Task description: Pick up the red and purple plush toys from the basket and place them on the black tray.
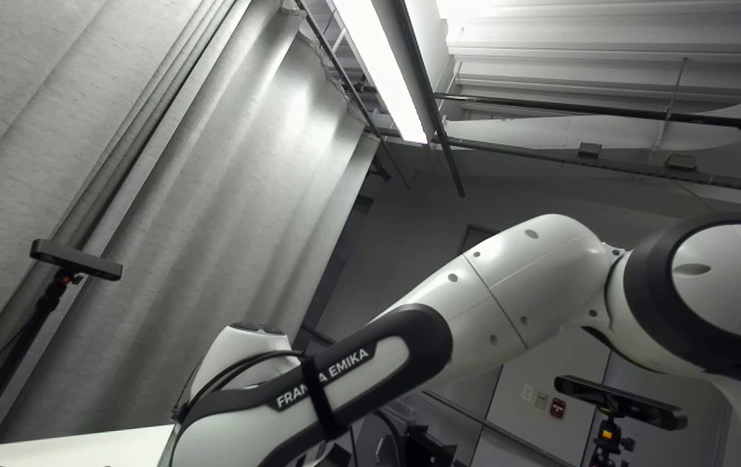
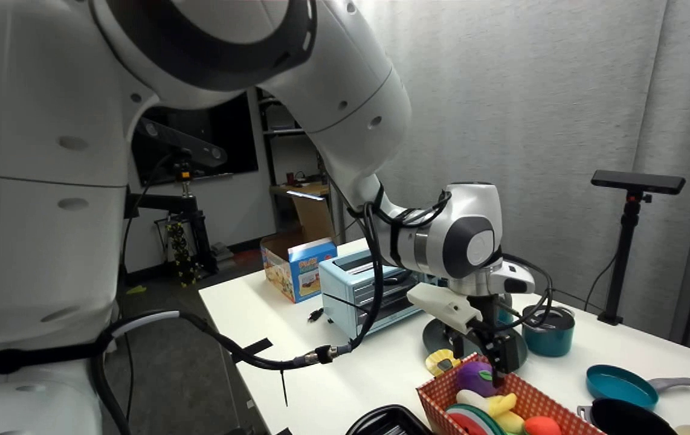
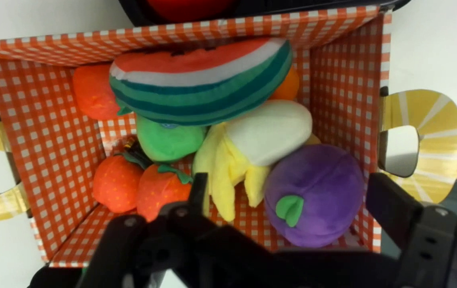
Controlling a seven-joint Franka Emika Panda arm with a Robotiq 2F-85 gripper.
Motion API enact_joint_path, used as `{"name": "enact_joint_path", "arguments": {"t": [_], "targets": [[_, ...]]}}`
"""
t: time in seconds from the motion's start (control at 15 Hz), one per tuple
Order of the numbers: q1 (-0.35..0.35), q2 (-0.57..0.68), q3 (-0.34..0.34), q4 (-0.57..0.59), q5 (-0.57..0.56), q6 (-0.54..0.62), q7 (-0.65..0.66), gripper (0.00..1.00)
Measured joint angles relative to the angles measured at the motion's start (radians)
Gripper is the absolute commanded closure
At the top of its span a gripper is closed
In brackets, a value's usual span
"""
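Hanging spread: gripper [image 3: 287, 182] | purple plush [image 3: 324, 180]: beside banana plush [image 3: 268, 132], basket wall [image 3: 344, 92] | black tray [image 3: 304, 5] alongside: 1 red item [image 3: 190, 8]

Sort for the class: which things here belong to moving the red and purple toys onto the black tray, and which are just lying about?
Job: purple toy, basket, black tray, tool, red item in the tray (cropped; likely a toy).

Lying about: banana plush, toaster oven, teal frying pan, teal pot.

White Franka Panda arm [image 1: 539, 285], black tool [image 3: 288, 189]
In an exterior view, black joint ring [image 1: 648, 285] at three o'clock, black strap [image 1: 325, 397] across FRANKA EMIKA lettering [image 1: 348, 364]; looping cables [image 2: 376, 278].
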Motion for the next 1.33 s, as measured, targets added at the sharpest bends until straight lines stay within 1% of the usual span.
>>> {"name": "enact_joint_path", "arguments": {"t": [0.27,0.33,0.4,0.53,0.6,0.87,1.07,1.13,1.2,1.33], "targets": [[0.0,0.088,-0.003,0.065,0.029,0.031,0.0,0.02],[0.0,0.108,-0.003,0.087,0.036,0.033,0.0,0.08],[0.0,0.124,-0.003,0.109,0.04,0.033,0.001,0.29],[0.0,0.153,-0.003,0.146,0.05,0.033,0.004,0.34],[0.0,0.165,-0.003,0.16,0.057,0.033,0.006,0.4],[0.001,0.196,-0.003,0.201,0.089,0.03,0.028,0.73],[0.004,0.207,-0.006,0.216,0.092,0.03,0.057,0.93],[0.007,0.209,-0.009,0.22,0.092,0.03,0.065,0.98],[0.012,0.211,-0.016,0.223,0.092,0.03,0.071,1.0],[0.021,0.208,-0.034,0.219,0.092,0.03,0.077,1.0]]}}
